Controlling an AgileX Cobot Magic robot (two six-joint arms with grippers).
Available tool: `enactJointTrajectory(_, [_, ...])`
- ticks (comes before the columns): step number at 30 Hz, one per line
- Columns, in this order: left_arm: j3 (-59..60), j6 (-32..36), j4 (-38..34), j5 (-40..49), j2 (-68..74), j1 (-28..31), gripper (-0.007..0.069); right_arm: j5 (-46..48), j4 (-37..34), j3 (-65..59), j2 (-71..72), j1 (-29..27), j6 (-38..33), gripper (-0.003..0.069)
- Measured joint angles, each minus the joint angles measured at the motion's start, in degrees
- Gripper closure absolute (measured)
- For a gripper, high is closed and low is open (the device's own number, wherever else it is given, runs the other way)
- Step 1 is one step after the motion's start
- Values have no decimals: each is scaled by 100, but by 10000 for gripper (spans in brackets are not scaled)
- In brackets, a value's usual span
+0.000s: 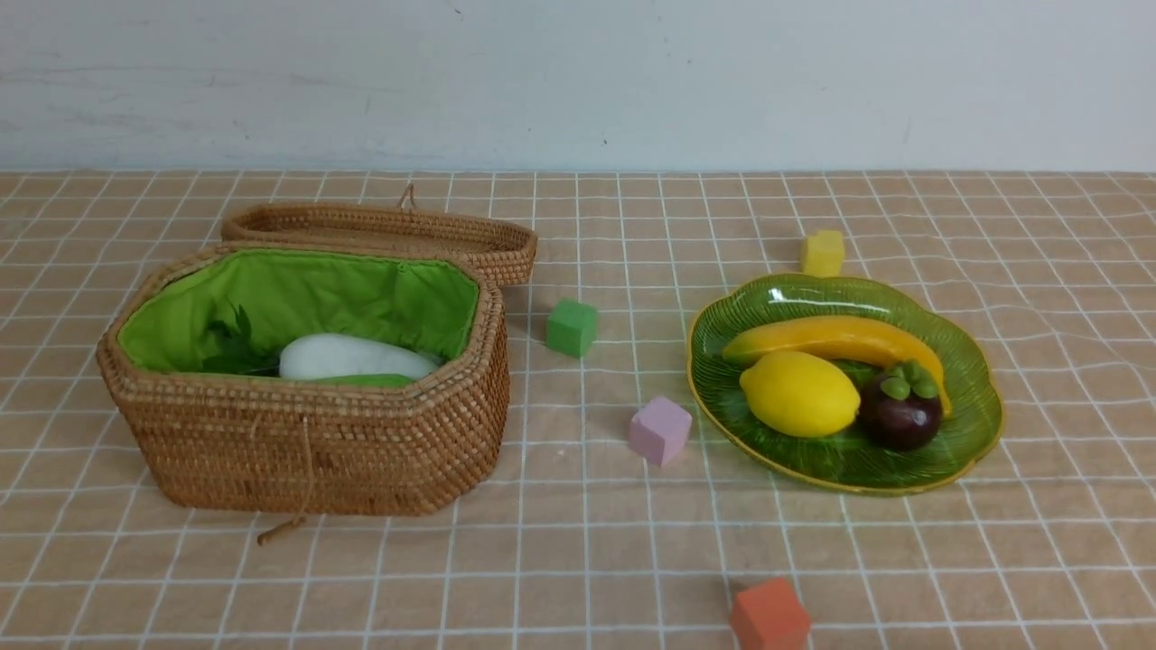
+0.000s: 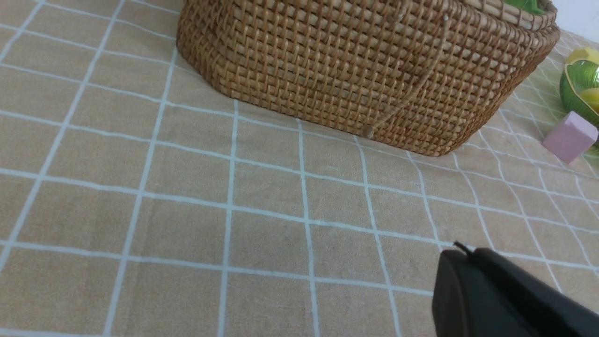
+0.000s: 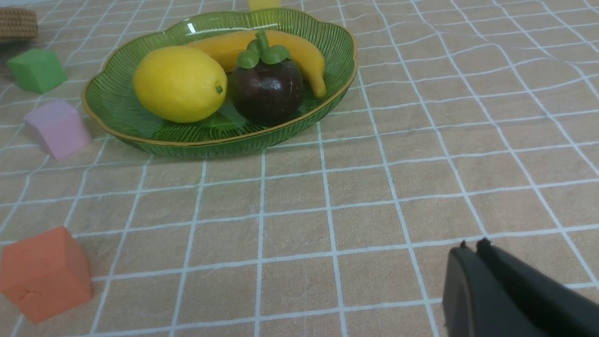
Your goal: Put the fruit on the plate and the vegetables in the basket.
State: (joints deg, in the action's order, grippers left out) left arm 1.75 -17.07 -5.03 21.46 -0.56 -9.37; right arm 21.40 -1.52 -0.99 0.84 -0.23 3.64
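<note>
With lemon (image 1: 798, 394), banana (image 1: 835, 340) and mangosteen (image 1: 899, 415) on the plate (image 1: 971, 424) and radish (image 1: 354, 357) in the basket (image 1: 307, 442), both pincers (image 2: 461, 250) (image 3: 470, 245) hung closed and empty over the worktop (image 1: 578, 560), best kept clear while confirming nothing was left out.

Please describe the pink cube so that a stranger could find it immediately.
Start at the green glass plate holding the fruit. Just off its rim, toward the wicker basket, sits the pink cube. It is the only pale pink block; the others are green, yellow and orange.
</note>
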Motion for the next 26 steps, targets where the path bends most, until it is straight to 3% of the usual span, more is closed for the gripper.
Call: enactJointTrajectory(26, [0,-18,0,0,0,0,638,4,0,0,0,0,0,600])
